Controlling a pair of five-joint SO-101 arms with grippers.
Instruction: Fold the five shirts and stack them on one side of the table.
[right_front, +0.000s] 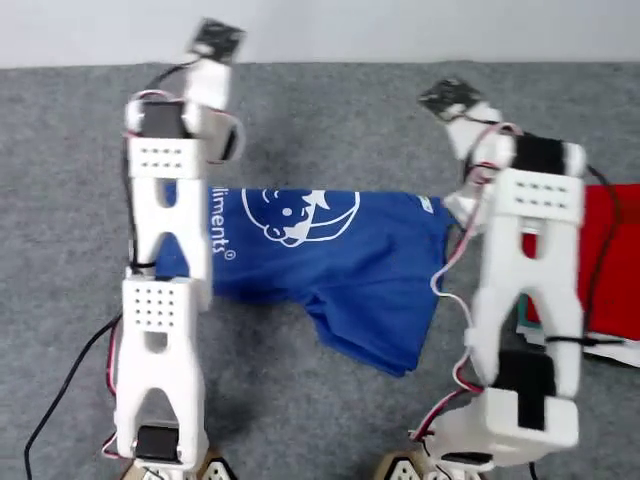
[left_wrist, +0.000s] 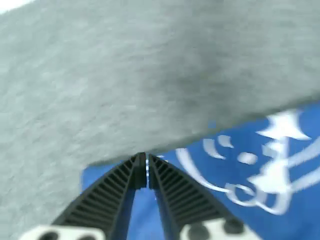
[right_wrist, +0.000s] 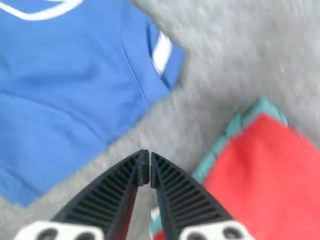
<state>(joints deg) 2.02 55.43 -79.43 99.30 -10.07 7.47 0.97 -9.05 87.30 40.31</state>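
High view: the blue shirt (right_front: 330, 270) is lying in the middle of the grey table (right_front: 330, 120). Its white print (right_front: 300, 215) is facing up, and one corner is trailing toward 5 o'clock. The left arm (right_front: 165, 300) is stretching from 7 o'clock up toward 11 o'clock and crossing the shirt's 9 o'clock end. The right arm (right_front: 525, 300) is rising from 5 o'clock toward 1 o'clock, just past the shirt's 3 o'clock end. A red shirt (right_front: 615, 250) is lying at the 3 o'clock edge of the table, partly behind the right arm.

Left wrist view: the left gripper (left_wrist: 145, 170) is holding its jaws together, with only a thin slit between the tips and nothing seen between them. The tips are sitting right at the shirt's edge, where blue cloth is meeting grey table.

Right wrist view: the right gripper (right_wrist: 146, 167) is also keeping its jaws pressed together and carrying nothing. It is hanging over bare table between the blue shirt and the red shirt, touching neither. A teal cloth (right_wrist: 235, 130) is peeking out from under the red shirt's edge.
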